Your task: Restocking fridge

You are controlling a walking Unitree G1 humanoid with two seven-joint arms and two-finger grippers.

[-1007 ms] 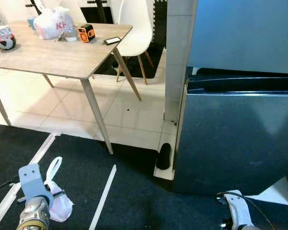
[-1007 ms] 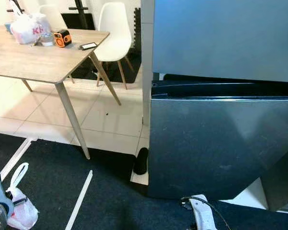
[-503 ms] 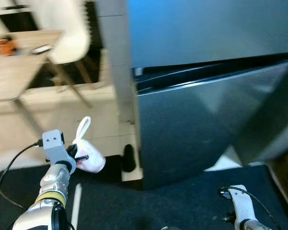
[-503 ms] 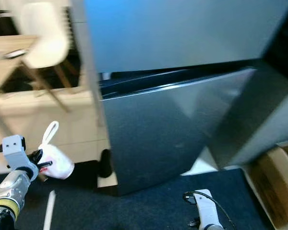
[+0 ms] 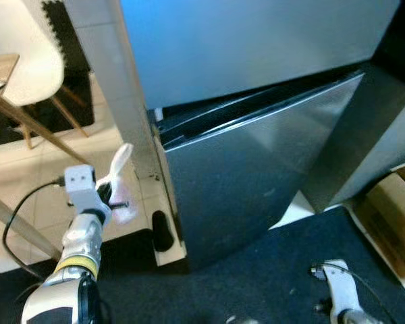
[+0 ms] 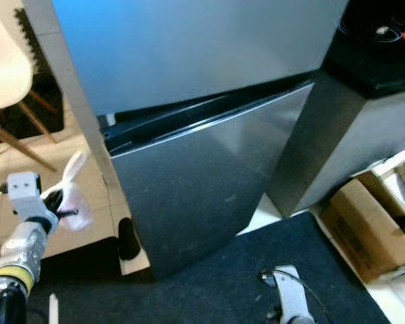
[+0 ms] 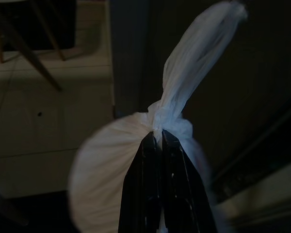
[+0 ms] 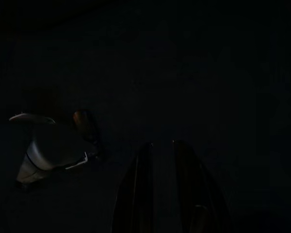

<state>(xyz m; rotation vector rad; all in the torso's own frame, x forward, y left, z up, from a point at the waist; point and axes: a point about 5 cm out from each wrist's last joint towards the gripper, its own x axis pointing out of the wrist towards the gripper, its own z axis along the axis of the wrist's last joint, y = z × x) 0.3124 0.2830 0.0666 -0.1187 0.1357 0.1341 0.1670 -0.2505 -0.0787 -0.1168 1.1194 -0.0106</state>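
The knotted white plastic bag (image 7: 136, 160), contents hidden, hangs just left of the grey fridge (image 5: 256, 169), whose lower door stands slightly ajar. The left gripper (image 7: 159, 138) is clamped together on the bag's knot. The right gripper (image 8: 162, 145) hangs low, fingers slightly apart, near a cardboard box (image 6: 368, 226) holding packages
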